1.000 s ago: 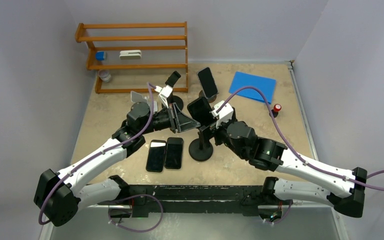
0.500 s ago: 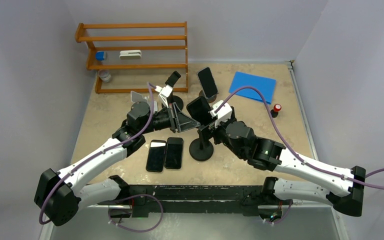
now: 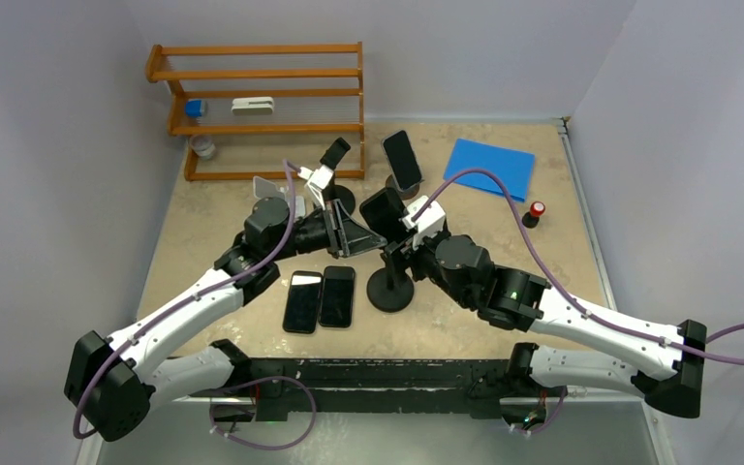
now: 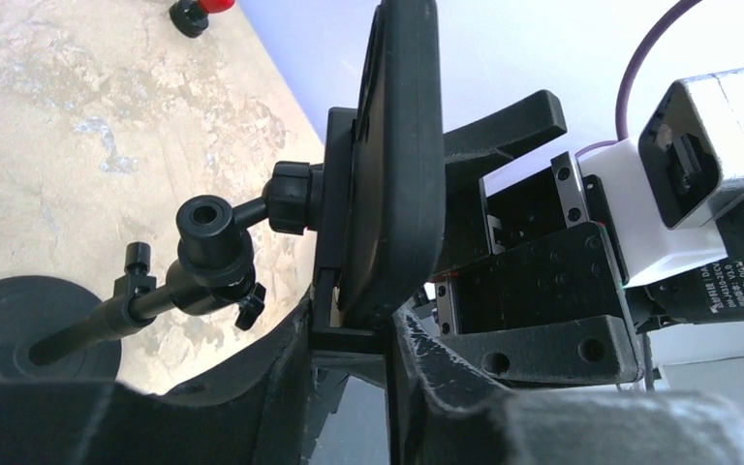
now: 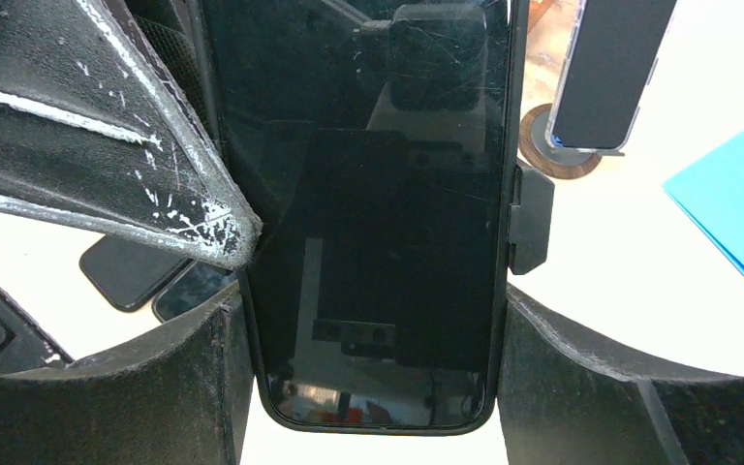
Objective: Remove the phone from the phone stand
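Left wrist: phone [image 4: 402,165] sat edge-on in the cradle [image 4: 334,194] of the phone stand [image 4: 208,252], not out yet. Left gripper [image 4: 349,354] was narrow, fingers [image 4: 271,387] pressed either side of the cradle's end lip w/ the phone's end btwn them. We read that as bracing the stand so it wouldn't tip or swivel on its ball joint during the pull.

Right wrist: right gripper [image 5: 373,387] faced the screen, one finger along each long edge of the phone, just beside or touching. We couldn't tell if it was clamped. Stand's side clip [image 5: 533,218] hugged one edge farther along, so we figured the grip sat near the phone's end to stay clear of it.

Top external: both arms met over the stand's round base [image 3: 390,291], w/ two spare phones [image 3: 320,298] flat just left of it.

Our call: step = confirm right grip, then slide phone out of the cradle. Risk = stand dragging along if the left hold slipped.
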`<control>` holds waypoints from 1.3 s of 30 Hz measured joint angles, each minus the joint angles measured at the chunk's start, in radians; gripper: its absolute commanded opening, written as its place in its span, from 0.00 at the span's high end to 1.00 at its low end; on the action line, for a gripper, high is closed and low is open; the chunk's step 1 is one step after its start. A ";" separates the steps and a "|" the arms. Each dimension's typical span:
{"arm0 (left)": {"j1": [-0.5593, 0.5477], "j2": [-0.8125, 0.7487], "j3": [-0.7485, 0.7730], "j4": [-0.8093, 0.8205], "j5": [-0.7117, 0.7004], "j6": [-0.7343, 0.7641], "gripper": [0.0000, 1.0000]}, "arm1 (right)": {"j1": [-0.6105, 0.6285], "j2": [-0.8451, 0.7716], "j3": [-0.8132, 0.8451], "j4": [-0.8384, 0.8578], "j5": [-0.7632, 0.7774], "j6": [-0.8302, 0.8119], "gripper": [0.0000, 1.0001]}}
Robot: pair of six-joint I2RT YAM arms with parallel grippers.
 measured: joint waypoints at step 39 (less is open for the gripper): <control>0.000 -0.034 -0.110 0.210 -0.025 0.080 0.53 | -0.008 0.011 0.053 -0.086 -0.069 0.068 1.00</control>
